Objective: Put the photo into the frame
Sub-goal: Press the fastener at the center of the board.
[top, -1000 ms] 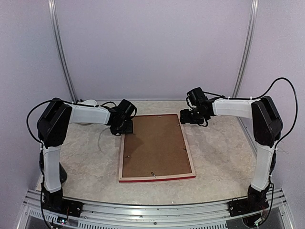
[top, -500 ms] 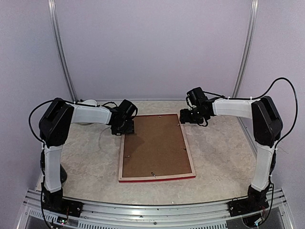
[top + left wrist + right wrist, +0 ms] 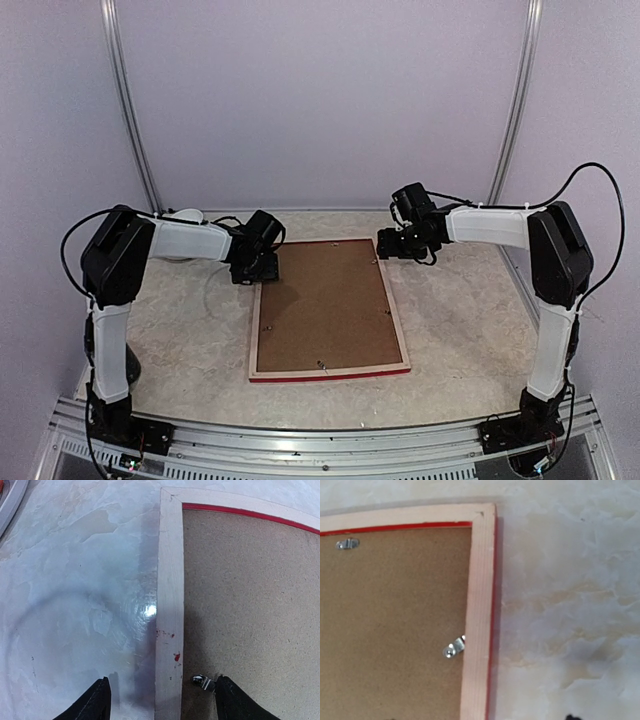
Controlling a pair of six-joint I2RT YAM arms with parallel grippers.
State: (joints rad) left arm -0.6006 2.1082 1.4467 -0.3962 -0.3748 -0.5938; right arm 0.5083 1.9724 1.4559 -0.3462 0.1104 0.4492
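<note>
The frame (image 3: 398, 320) lies face down in the middle of the table, pale wood back up, with a red edge showing. A brown backing board (image 3: 325, 305) fills it. The photo is hidden. My left gripper (image 3: 262, 272) hovers at the frame's far left corner. In the left wrist view it (image 3: 161, 680) stands open astride the left rail (image 3: 169, 580), its right finger beside a metal tab (image 3: 202, 681). My right gripper (image 3: 392, 247) hangs open over the far right corner (image 3: 482, 515) and holds nothing. Only a dark tip shows at the bottom of the right wrist view.
Small metal tabs (image 3: 454, 647) sit on the backing board (image 3: 395, 605) along its edges. A white round object (image 3: 185, 215) with a cable lies at the back left; its rim (image 3: 10, 500) shows in the left wrist view. Pale walls close in the back and sides.
My left gripper has shifted slightly to the far left and its jaws have widened a little. The right arm and the frame have not moved.
</note>
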